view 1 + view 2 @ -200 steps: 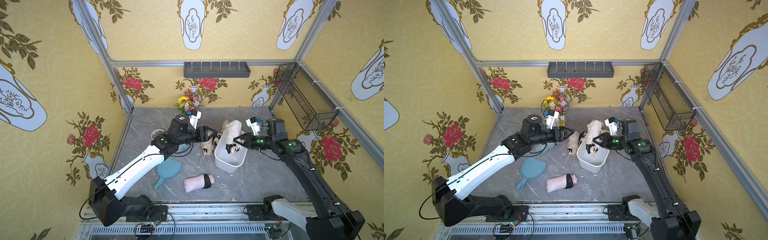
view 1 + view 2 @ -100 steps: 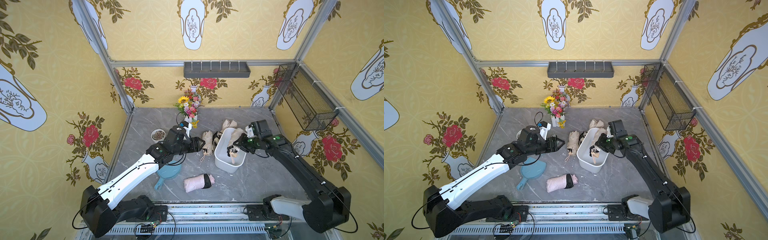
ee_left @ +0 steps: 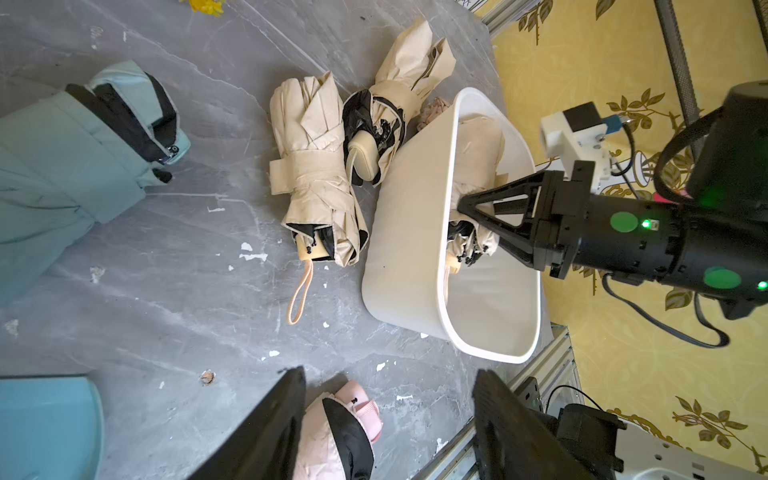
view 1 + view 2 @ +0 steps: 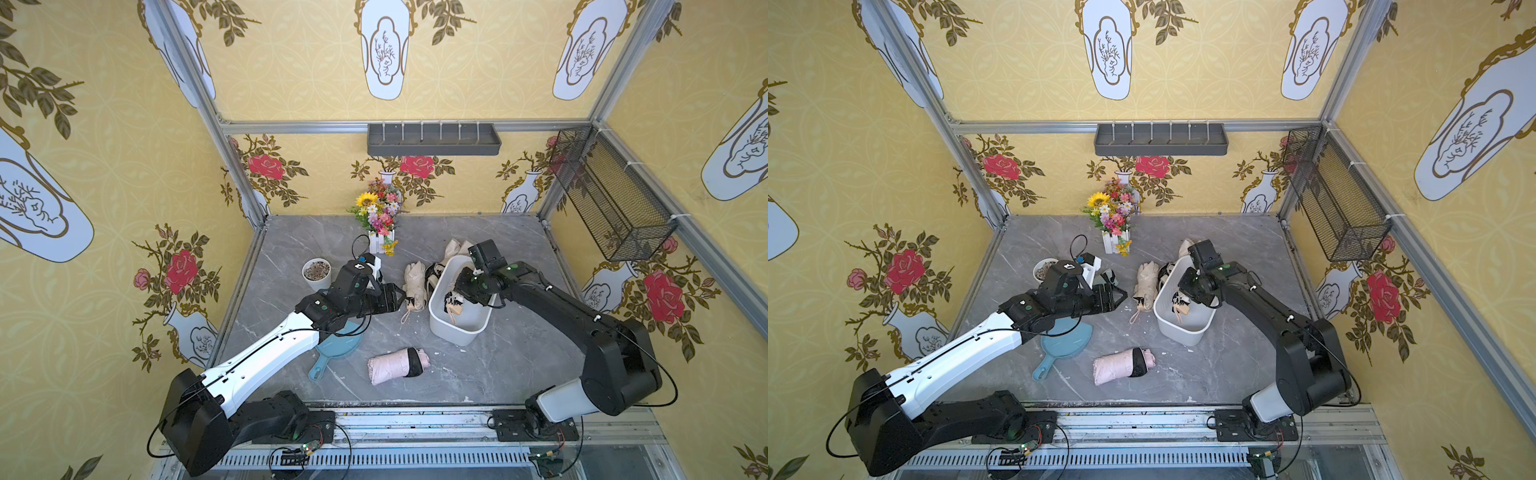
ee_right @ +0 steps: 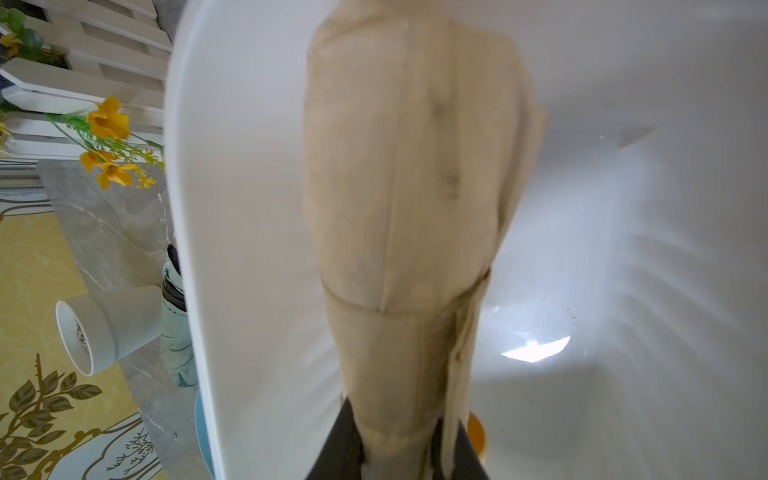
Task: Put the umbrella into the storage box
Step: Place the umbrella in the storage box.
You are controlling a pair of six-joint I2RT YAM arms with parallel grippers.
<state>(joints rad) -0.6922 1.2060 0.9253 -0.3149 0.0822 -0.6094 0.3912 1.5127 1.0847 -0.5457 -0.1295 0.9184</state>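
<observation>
Right wrist view: right hand (image 5: 405, 449) clamped on the beige umbrella (image 5: 407, 166), which is already down inside the box (image 5: 623, 187) and lies along it; can't tell if it rests on the bottom. Looks nearly done: what's left is to let go and lift out. Left hand (image 3: 389, 372) has jaws apart, empty, hovering over the table (image 3: 166, 291) near the box. Two spare umbrellas (image 3: 311, 166) lie just beside the box wall; pink umbrella (image 4: 397, 365), mint umbrella (image 3: 83, 145), pot (image 4: 316, 272) and flowers (image 4: 378, 212) are farther off. Nothing seems to block the way up.
</observation>
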